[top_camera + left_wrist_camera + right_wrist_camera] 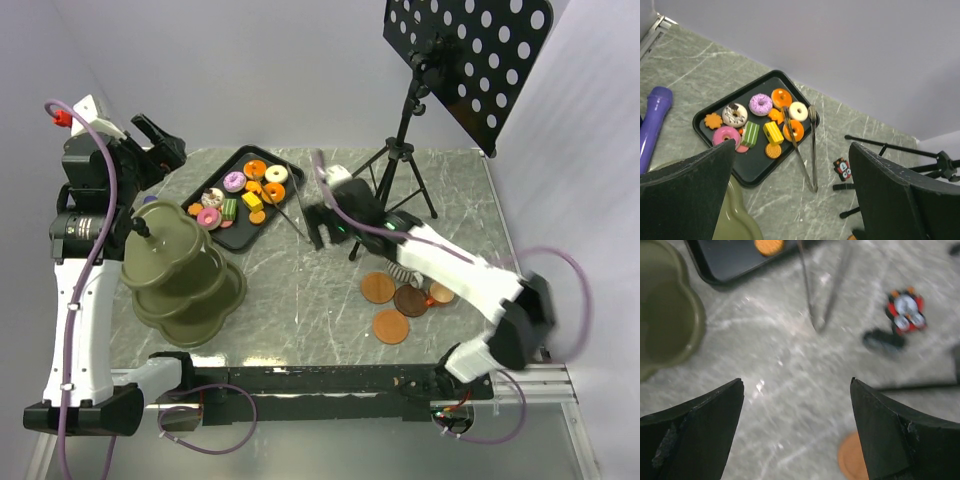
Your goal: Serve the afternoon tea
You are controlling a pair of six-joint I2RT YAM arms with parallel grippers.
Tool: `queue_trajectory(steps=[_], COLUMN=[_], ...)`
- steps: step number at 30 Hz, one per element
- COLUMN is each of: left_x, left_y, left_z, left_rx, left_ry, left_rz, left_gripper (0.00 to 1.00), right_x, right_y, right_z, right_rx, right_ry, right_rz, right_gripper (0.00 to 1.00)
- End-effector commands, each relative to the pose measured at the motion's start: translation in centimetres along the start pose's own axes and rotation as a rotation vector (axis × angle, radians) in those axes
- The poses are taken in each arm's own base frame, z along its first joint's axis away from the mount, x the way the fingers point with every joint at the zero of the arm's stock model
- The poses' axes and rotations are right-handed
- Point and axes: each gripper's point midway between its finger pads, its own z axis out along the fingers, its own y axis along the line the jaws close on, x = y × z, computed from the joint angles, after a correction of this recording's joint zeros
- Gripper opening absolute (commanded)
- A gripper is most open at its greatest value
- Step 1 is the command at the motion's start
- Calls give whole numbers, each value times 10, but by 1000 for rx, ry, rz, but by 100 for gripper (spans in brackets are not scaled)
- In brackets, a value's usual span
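The pastries [760,104] lie in a cluster on the tray [751,172] at the far left of the table [300,300]: a pink donut [726,135], a purple one, two orange ones, a white one [798,110], a green slice [750,133], a yellow piece and flat orange cookies. The tongs [812,150] lie with their tips over the tray's right edge, among the pastries, and their joined end on the table just past it. The right gripper [325,235] is released, its fingers [705,415] spread wide with nothing between them; it hangs over bare table just right of the tray, near the joined end of the tongs, which its wrist camera shows blurred. The left gripper [160,135] is raised at the far left, also released, with fingers [690,185] wide apart and grasping nothing, its camera looking down on the tray. The saucers [390,326] lie flat in a loose group on the right side of the table, by the right arm and well apart from the tray. A ribbed shape shows beside them, mostly hidden by the arm, and I cannot tell what it is. An olive tiered stand [232,290] sits near the left arm, just in front of the tray. A small red toy [905,312] lies by a tripod [400,160].
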Motion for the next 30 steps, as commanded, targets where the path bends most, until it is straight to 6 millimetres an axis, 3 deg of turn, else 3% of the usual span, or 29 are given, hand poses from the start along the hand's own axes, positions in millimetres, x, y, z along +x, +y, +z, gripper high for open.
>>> queue_trajectory(steps=[1,5,8,13,15,18,22,27,30], left_x=[9,18,22,16,7,-5,0,13,8], left_y=[-8,-11,-15,-22,-27,-27,-19,-29,-32], left_z=[-10,-5,-1,7,7,3,5,10,7], left_rx=[56,78,85,85,92,73,49,108,119], left_ry=[47,67,73,75,60,22,33,78,70], left_rz=[48,74,103,94,89,98,64,-5,0], left_gripper=[100,100,100,100,100,100,100,100,100], right_x=[-38,-49,-54,-35,-27,-18,-1,10,13], right_y=[23,38,34,14,-4,-14,-17,-17,-14], right_z=[41,84,113,150,160,170,186,197,202], right_rx=[-70,-117,-77,-57,-40,-75,-88,-103,-103], right_ry=[8,58,91,156,162,172,252,268,272], right_rz=[-3,22,32,57,71,61,-5,-6,-3], right_gripper=[93,93,93,91,91,93,95,95,95])
